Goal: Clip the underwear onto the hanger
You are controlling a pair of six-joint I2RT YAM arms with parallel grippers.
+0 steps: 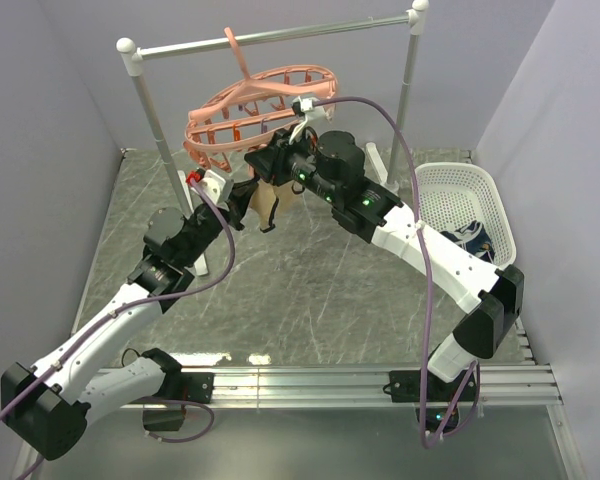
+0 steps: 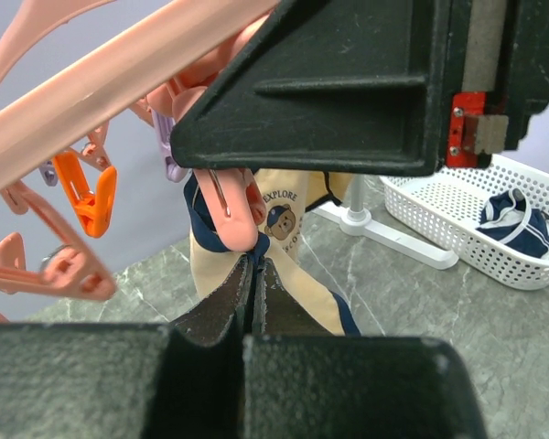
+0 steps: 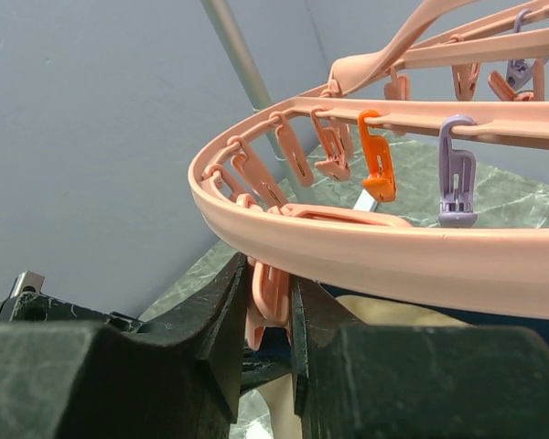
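Note:
The salmon-pink round hanger (image 1: 255, 105) hangs by its hook from the rack's bar, its ring tilted. The beige underwear (image 1: 270, 200) with navy trim hangs under its near rim. My left gripper (image 2: 256, 267) is shut on the underwear's (image 2: 302, 293) navy waistband edge, right below a pink clip (image 2: 241, 219). My right gripper (image 3: 273, 306) is shut on a pink clip (image 3: 273, 291) that dangles from the hanger ring (image 3: 393, 261), squeezing it between both fingers. In the top view the right gripper (image 1: 272, 162) sits just above the left gripper (image 1: 242, 198). The clip's mouth is hidden.
The silver-and-white rack (image 1: 152, 110) stands at the back, with feet on the marble table. A white basket (image 1: 460, 205) at the right holds navy-and-white clothing (image 1: 472, 238). Orange (image 3: 377, 155) and purple (image 3: 457, 174) clips hang among the pink ones. Grey walls close in on three sides.

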